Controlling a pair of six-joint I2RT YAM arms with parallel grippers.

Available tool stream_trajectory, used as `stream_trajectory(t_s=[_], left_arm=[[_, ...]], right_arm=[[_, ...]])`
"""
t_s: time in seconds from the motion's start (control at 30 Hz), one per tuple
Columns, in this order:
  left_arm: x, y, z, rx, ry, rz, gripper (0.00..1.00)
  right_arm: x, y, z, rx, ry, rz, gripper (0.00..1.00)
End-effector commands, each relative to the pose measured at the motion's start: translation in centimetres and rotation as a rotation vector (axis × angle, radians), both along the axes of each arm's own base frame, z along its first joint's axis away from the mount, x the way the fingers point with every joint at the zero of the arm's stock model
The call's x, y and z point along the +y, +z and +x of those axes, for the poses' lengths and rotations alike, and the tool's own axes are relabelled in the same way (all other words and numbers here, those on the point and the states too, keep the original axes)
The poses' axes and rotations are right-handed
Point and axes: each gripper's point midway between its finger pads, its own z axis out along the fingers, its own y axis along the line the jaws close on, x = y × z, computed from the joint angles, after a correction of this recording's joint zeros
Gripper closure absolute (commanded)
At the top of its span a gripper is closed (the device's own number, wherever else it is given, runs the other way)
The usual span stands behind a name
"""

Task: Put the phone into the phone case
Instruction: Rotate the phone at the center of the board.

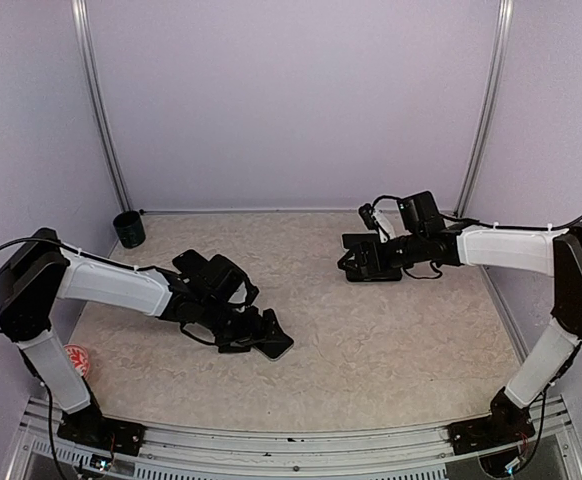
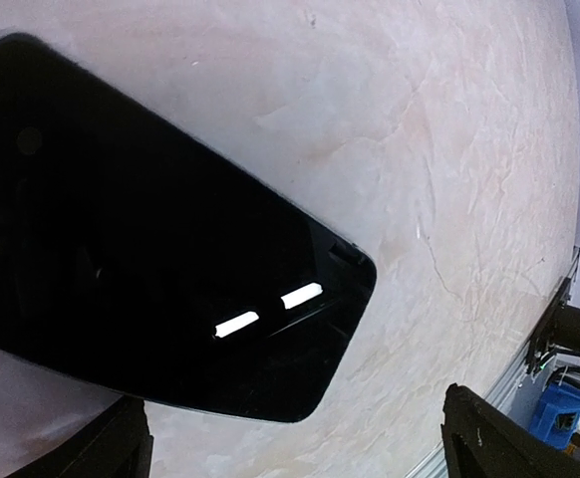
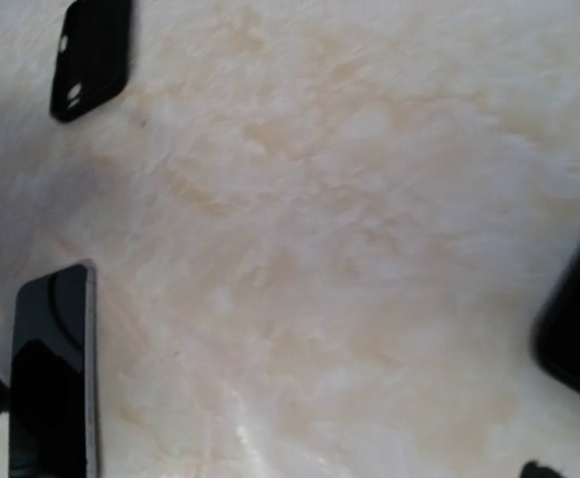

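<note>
We see a thin black slab with rounded corners under the left gripper (image 1: 254,333). It is glossy enough to mirror two bright bars of light, and has a small notch near one corner. From the right wrist the same slab shows a mirror-like face and a thin grey rim down one long side, so we take it for the phone. It lies flat, right of the cup (image 1: 128,229) and nearer the arm bases. The blunt dark fingers (image 2: 111,448) stand spread well apart above it and hold nothing. Another slab (image 3: 51,388) lies flat much farther right of the cup, about as deep on the table. It is plain black. The right gripper (image 1: 356,262) is over it with its jaws wide and nothing between them; whether they touch the slab we cannot tell. The cup is small, round and black, and stands upright in the back left corner. The table (image 1: 371,340) is pale beige with a mottled, marble-like pattern and faint creases, like a laid sheet. Plain lilac walls (image 1: 291,100) close it in on three sides, with slim metal rails (image 1: 101,120) running up the corners.
</note>
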Motion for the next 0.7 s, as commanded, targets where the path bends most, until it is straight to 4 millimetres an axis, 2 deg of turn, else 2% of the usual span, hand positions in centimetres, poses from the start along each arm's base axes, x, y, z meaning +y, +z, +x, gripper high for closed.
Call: stream_trajectory(t_s=[0.0, 0.17, 0.43, 0.53, 0.67], left_arm=[[-2.2, 0.4, 0.9, -0.014, -0.023, -0.049, 0.01], [-3.7, 0.3, 2.2, -0.026, -0.026, -0.065, 0.01], [-6.3, 2.2, 4.4, -0.064, -0.029, -0.136, 0.01], [-6.2, 3.2, 4.6, -0.078, -0.025, -0.161, 0.01], [-4.7, 4.9, 5.0, -0.113, 0.005, -0.179, 0.01]], right_arm=[[-2.2, 0.7, 0.1, -0.048, -0.061, -0.032, 0.00], [-2.9, 0.9, -0.7, -0.105, -0.049, -0.032, 0.00], [-2.2, 0.5, -1.9, -0.153, 0.041, -0.008, 0.00], [-1.7, 0.7, -2.2, -0.184, 0.083, 0.023, 0.00], [-1.0, 0.6, -2.6, -0.224, 0.125, 0.051, 0.00]])
